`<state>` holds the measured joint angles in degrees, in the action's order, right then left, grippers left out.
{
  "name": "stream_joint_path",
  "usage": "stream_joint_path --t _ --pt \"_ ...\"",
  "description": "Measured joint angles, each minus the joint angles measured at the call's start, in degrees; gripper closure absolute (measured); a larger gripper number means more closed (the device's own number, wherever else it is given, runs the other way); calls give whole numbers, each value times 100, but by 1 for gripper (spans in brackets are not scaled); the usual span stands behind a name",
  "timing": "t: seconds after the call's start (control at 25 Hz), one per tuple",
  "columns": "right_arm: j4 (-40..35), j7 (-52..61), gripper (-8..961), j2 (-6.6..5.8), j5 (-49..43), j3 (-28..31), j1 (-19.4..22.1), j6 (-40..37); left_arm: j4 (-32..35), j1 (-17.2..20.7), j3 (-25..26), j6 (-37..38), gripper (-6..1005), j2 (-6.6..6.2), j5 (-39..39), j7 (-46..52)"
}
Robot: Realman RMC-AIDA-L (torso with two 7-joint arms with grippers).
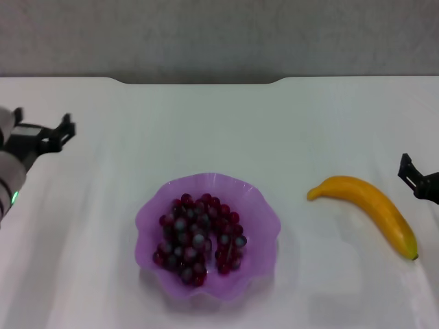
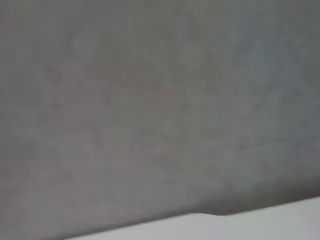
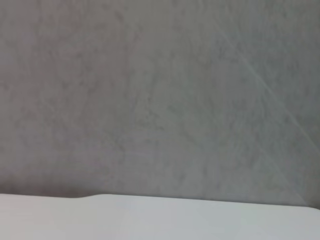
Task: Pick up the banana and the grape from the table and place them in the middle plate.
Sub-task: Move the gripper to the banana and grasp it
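On the white desk (image 1: 219,130), the bunch of grapes (image 1: 199,236) already lies inside the scalloped purple plate (image 1: 264,212), while the banana (image 1: 370,205) lies on the bare surface to the plate's right, well apart from it. Its long axis runs diagonally, the stem end toward the plate and the dark tip toward the near right. The right gripper (image 1: 413,179) hovers just beside the banana's outer side, so that arm is much the nearer; whether its jaws are spread cannot be told. The left gripper (image 1: 58,133) sits far off at the left edge, its jaws spread. Open desk lies between banana and plate, though the banana is close to the right edge.
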<state>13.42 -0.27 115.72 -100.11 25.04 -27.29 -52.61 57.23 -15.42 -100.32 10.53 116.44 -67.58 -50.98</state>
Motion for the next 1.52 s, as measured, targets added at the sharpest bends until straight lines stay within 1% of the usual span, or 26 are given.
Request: stream_joint_path --t 0.12,0.2,0.28,0.32,0.36,0.48,0.56,0.68,0.8,0.96,1.04,1.12,1.2,1.28,1.32,1.36,1.4,1.44,1.48,1.52 --pt "-2 0 62 5 -2 0 -10 0 -555 -51 -653 1232 117 -46 387 603" --pt "-5 0 62 5 -3 0 -10 0 -931 -86 -942 1942 116 -50 1082 1365" --pt "1 0 61 4 -5 0 -11 0 -1383 -117 -1050 2550 116 -43 1993 2432" --pt "10 0 61 4 -10 1 -12 0 -1528 -130 -1049 2745 116 -44 2297 2825" --pt "20 0 61 3 -33 1 -13 0 -1920 -190 -1011 3135 116 -50 2860 3641" --pt "28 -5 61 4 -117 7 -13 0 -2688 -388 -904 3729 115 -84 3644 4982" --pt "38 -7 62 6 -139 26 -13 -11 -3031 -528 -848 3882 115 -123 3835 5435" --pt "156 -8 62 -2 -141 39 -37 32 -3385 -648 -676 3923 114 -125 3882 5622" --pt "372 -6 62 -50 -159 11 -171 455 -3579 -637 -508 3934 116 -96 3893 5631" --pt "602 34 62 -140 -261 94 -233 923 -3638 -601 -498 3897 117 -92 3900 5615" --pt "781 94 62 -257 -359 179 -262 1219 -3640 -603 -514 3879 117 -92 3902 5609" --pt "1112 207 62 -473 -476 264 -284 1558 -3641 -605 -506 3875 116 -96 3904 5613" --pt "1584 373 62 -798 -663 371 -249 1858 -3642 -596 -492 3875 116 -97 3905 5626" --pt "2132 462 62 -1112 -928 601 -151 2144 -3653 -579 -486 3875 116 -96 3906 5626" --pt "2425 464 62 -1260 -1108 806 -71 2350 -3677 -579 -483 3876 116 -94 3907 5620" --pt "2683 463 62 -1380 -1316 1051 19 2590 -3708 -584 -483 3876 116 -92 3907 5614" --pt "2936 459 61 -1473 -1578 1319 119 2885 -3741 -593 -483 3879 116 -90 3908 5612" --pt "3149 455 61 -1532 -1843 1599 226 3183 -3769 -600 -482 3886 116 -88 3908 5611" --pt "3436 451 61 -1571 -2213 1995 377 3587 -3779 -607 -483 3897 116 -85 3909 5611" --pt "3696 445 61 -1576 -2540 2387 521 3957 -3783 -606 -483 3909 116 -81 3910 5611"
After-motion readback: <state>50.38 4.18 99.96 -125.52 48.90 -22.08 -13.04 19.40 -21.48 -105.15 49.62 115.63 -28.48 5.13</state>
